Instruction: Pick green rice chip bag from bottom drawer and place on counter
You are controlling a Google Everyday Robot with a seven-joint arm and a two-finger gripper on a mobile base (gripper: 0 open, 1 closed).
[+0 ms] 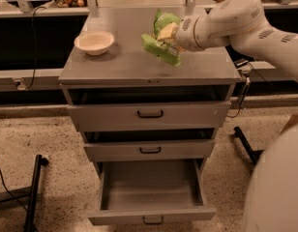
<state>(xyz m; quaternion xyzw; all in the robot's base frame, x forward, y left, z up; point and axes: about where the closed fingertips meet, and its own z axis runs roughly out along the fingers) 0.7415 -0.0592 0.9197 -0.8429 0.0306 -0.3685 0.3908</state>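
My gripper point(167, 35) is starting to open on the green rice chip bag point(160, 46), a crinkled light-green bag, and holds it above the middle right of the counter point(129, 64). My white arm reaches in from the right. The bag hangs tilted, its lower end close over the counter surface. The bottom drawer point(151, 215) is pulled fully open below, and its inside shows nothing in it.
A cream bowl point(94, 42) sits on the counter's back left. The two upper grey drawers point(149, 115) are slightly open. A black stand point(35, 187) is on the floor at left, a black leg point(245, 144) at right. Shelves with clutter stand behind.
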